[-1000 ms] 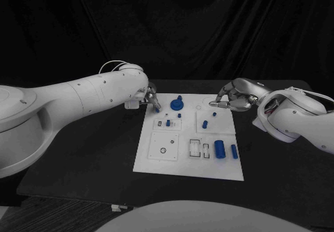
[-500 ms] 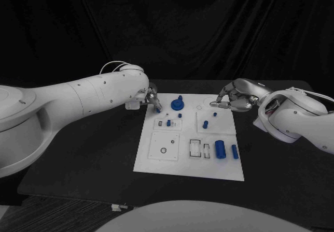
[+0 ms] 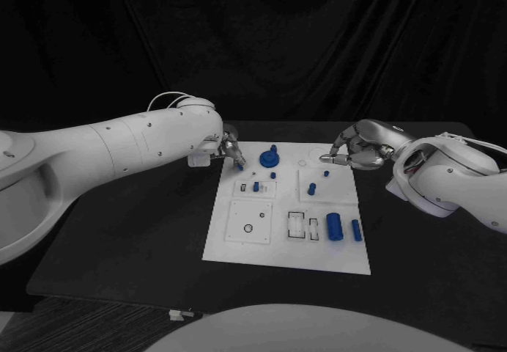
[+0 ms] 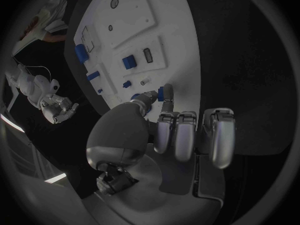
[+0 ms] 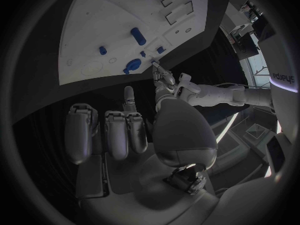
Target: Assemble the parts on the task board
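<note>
Two white robot arms meet over the white task board (image 3: 238,242), which lies mid-frame on the black bench (image 3: 127,242) in the head view. The left hand (image 3: 226,149), entering from the upper left, sits at the board's far-left corner with its fingers curled in; the left wrist view shows a small blue part (image 4: 165,93) pinched at its fingertips (image 4: 150,96), just over the board's edge. The right hand (image 3: 357,149), at right of centre, hovers beside the board's far-right corner with fingers drawn together, apparently holding nothing. Other blue parts lie across the board: a knobbed piece (image 3: 268,157) near the top centre, a short peg (image 3: 312,189) below it to the right, and a large cylinder (image 3: 334,226) with a slimmer one (image 3: 356,230) at lower right. The step in hand looks to be placing the pinched part into a seat near the board's far-left corner. The next move likely calls for lining the part up over its hole and pressing it straight down; which hole is meant cannot be told.
</note>
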You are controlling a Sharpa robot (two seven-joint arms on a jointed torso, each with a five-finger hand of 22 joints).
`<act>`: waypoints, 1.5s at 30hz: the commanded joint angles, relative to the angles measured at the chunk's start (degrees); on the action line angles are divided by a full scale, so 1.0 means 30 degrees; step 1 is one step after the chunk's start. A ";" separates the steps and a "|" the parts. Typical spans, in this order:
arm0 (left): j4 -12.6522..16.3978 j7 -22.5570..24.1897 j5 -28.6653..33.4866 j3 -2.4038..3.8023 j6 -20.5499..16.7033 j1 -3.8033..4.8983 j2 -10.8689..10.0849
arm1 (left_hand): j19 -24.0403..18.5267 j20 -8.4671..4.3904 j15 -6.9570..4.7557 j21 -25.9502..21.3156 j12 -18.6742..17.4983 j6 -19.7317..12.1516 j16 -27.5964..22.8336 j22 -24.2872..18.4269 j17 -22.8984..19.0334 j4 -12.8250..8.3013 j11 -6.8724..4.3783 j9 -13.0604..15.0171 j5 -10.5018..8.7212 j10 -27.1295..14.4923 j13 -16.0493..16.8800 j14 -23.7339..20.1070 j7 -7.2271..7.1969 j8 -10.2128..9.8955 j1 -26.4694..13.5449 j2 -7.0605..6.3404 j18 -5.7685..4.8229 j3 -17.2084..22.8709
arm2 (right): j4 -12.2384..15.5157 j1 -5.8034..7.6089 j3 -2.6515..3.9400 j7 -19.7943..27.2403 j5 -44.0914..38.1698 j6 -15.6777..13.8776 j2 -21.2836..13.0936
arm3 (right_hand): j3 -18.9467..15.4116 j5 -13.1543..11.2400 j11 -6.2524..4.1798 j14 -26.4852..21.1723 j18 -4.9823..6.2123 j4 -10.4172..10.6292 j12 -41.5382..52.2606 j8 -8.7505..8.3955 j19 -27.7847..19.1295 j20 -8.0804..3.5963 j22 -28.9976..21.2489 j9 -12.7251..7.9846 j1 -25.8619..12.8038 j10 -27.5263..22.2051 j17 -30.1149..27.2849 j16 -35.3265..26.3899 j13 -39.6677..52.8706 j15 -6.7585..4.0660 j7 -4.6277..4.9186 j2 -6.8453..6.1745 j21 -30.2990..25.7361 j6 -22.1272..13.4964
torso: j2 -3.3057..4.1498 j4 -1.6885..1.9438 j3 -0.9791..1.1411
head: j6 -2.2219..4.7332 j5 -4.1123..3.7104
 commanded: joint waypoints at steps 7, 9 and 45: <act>0.2435 -0.1623 0.2089 0.0031 0.0993 0.1263 -0.1338 | 0.0930 -0.0242 -0.0471 -0.0450 0.0412 0.0221 0.0254 0.4161 0.5091 -0.0232 -0.0236 0.0559 0.0238 0.2153 0.5001 0.2117 -0.0102 0.0416 -0.0237 -0.0131 0.0068 0.1471 | 0.0077 -0.0036 0.0015 -0.0350 -0.0044 0.0131 -0.0088 | 0.0384 0.0308 -0.0029 0.1808 0.0398 0.0036 0.0317 0.0358 0.0490 0.0138 0.4180 0.0303 0.0245 0.1893 0.4088 -0.0278 0.5115 0.0123 -0.0087 0.0037 -0.0263 -0.0249 | -0.0031 -0.0011 0.0050 | 0.0001 0.0004; 0.3109 -0.1950 0.2202 0.0030 0.1361 0.1462 -0.1718 | 0.0928 -0.0245 -0.0472 -0.0458 0.0412 0.0212 0.0254 0.4160 0.5091 -0.0283 -0.0238 0.0586 0.0201 0.2153 0.5001 0.2117 -0.0105 0.0423 -0.0226 -0.0157 0.0069 0.1570 | 0.0091 -0.0036 0.0015 -0.0360 -0.0043 0.0129 -0.0093 | 0.0384 0.0308 -0.0029 0.1808 0.0398 0.0036 0.0317 0.0358 0.0490 0.0138 0.4180 0.0303 0.0245 0.1893 0.4088 -0.0278 0.5115 0.0123 -0.0087 0.0037 -0.0263 -0.0249 | -0.0038 -0.0012 0.0061 | 0.0001 0.0021; 0.6415 -0.2458 0.1992 0.0013 -0.0721 0.0814 -0.3285 | 0.0888 -0.0244 -0.0461 -0.0553 0.0412 0.0106 0.0254 0.4130 0.5091 -0.0387 -0.0206 0.0699 -0.0076 0.2153 0.5001 0.2117 -0.0050 0.0416 -0.0397 -0.0223 0.0087 0.2016 | 0.0127 -0.0160 0.0015 -0.0298 -0.0042 0.0009 -0.0009 | 0.0370 0.0312 -0.0030 0.1804 0.0399 0.0038 0.0317 0.0360 0.0489 0.0139 0.4178 0.0303 0.0254 0.1893 0.4071 -0.0288 0.5115 0.0123 -0.0088 0.0041 -0.0268 -0.0255 | 0.0018 -0.0002 -0.0008 | 0.0001 0.0289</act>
